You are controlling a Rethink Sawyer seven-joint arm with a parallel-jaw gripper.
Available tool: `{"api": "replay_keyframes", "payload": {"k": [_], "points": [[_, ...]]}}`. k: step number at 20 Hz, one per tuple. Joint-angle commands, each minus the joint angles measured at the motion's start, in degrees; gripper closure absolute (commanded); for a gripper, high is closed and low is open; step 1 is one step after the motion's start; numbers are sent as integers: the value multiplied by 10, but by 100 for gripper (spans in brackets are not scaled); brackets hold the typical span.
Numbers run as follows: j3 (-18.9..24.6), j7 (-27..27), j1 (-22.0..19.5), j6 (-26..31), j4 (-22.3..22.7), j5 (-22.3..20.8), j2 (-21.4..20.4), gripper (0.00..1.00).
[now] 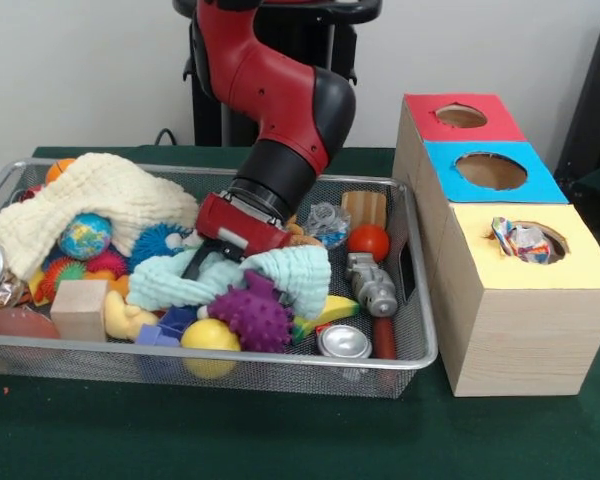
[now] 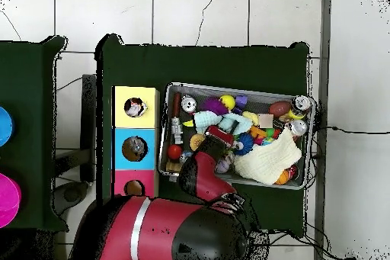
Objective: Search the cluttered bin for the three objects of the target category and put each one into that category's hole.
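A dark green cloth covers the table [image 1: 280, 440], and on it sits the wire mesh bin [image 1: 420, 330], taken here as the landmark; a white wall [image 1: 80, 70] rises behind, and the overhead view shows a pale tiled floor [image 2: 228, 13] around the table. At the bin's left end a cream knitted cloth [image 1: 100, 200] lies heaped over a small globe ball [image 1: 85, 236], with a wooden block [image 1: 79, 309] against the front mesh below it. Toward the bin's middle a yellow ball [image 1: 210, 336] and a purple spiky ball [image 1: 252, 318] rest by the front wall, beside a mint green cloth [image 1: 300, 270]. The gripper [image 1: 195, 262] is down in the bin's middle, pressed into the mint cloth; its fingers reach into the folds there and they are wide open, but I cannot tell whether they are holding anything. In the bin's right part lie a red ball [image 1: 368, 241], a grey metal toy [image 1: 372, 285] and a silver tin [image 1: 343, 342]. Just right of the bin stands the wooden box [image 1: 520, 340] with a red hole [image 1: 461, 116], a blue hole [image 1: 491, 170] and a yellow hole [image 1: 528, 240]; crumpled wrappers [image 1: 520, 240] sit in the yellow one
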Motion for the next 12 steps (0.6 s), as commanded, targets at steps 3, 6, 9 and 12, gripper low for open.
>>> {"api": "replay_keyframes", "payload": {"k": [3, 6, 9, 12], "points": [[-88, -62, -56, 153, -17, 148, 71, 0], [-96, -63, -53, 148, -17, 150, 71, 0], [-102, -60, -51, 145, -16, 147, 71, 0], [-106, -58, -42, 133, -9, 166, 74, 0]]}}
